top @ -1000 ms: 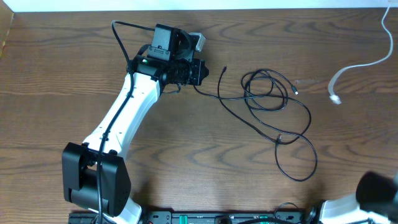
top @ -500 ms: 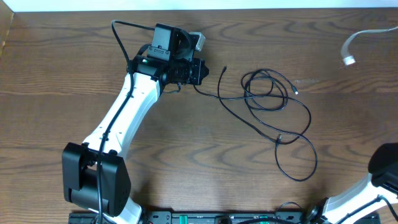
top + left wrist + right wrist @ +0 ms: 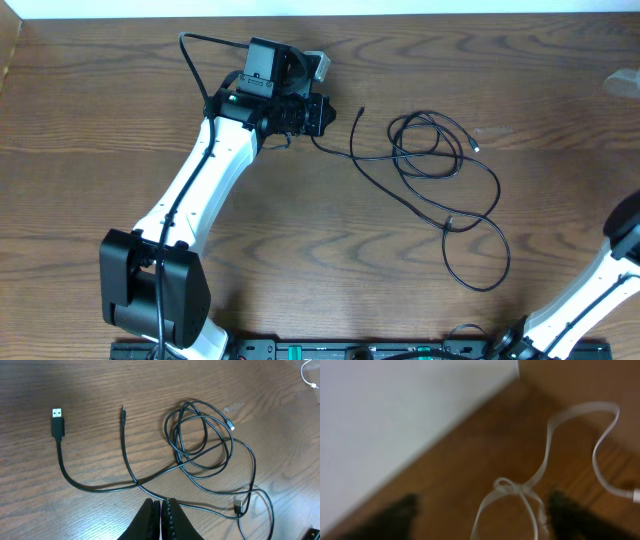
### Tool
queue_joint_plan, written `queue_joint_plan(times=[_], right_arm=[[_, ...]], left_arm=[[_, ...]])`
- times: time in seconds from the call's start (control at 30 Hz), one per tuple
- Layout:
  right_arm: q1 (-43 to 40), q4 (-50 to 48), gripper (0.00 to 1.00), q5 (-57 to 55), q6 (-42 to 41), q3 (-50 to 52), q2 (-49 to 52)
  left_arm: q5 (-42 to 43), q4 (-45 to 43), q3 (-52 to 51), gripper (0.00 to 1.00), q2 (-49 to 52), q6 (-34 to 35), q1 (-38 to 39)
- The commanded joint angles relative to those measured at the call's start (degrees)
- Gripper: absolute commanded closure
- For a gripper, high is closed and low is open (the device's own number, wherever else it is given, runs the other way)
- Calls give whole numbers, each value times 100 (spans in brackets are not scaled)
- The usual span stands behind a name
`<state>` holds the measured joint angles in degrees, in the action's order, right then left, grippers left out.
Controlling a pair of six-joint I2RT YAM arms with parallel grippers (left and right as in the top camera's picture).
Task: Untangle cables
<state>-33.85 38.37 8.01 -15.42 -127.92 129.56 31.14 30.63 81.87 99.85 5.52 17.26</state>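
Observation:
Two black cables lie looped together at the table's middle right; the left wrist view shows their coil, a USB plug and a second plug. My left gripper sits left of the tangle, its tips shut on nothing, well above the cables. The white cable shows blurred in the right wrist view, looping between the wide-apart fingers of my open right gripper; neither finger touches it. Overhead, the white cable is only a faint smear at the far right edge.
The right arm comes in at the lower right edge. The left arm's base stands front left. A white wall borders the table's far edge close to the right gripper. A small clear tab lies beside the coil.
The white cable was dragged from the right middle up to the far right corner. The right arm lowered along the right edge and its jaws opened. The left arm stayed still.

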Motion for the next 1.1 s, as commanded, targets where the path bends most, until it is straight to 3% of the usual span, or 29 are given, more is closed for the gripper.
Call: queue_joint_plan(times=[0.0, 0.23, 0.3, 0.33, 0.4, 0.5, 0.9, 1.07], right_arm=[[9, 192, 1, 4, 118, -33, -7], [31, 654, 1, 232, 286, -33, -374], [83, 973, 1, 474, 393, -33, -557], [105, 1115, 1, 579, 448, -33, -610], [177, 1478, 1, 807, 542, -33, -699], [291, 2017, 1, 1091, 599, -31, -706], [831, 2806, 1, 1097, 780, 442, -693], [999, 2811, 1, 1034, 782, 680, -693]], left_arm=[[-33, -4, 11, 92, -116, -76, -15], [-31, -4, 11, 91, -116, -76, 4], [-33, -7, 11, 83, -116, -76, 76], [-35, -9, 11, 72, -116, -79, 118], [-35, -28, 11, 60, -107, -79, 232], [-39, -146, 11, 53, -55, -79, 448], [-96, -1165, 11, 51, 960, 247, 1521], [-142, -1486, 11, 51, 1390, -76, 1856]])
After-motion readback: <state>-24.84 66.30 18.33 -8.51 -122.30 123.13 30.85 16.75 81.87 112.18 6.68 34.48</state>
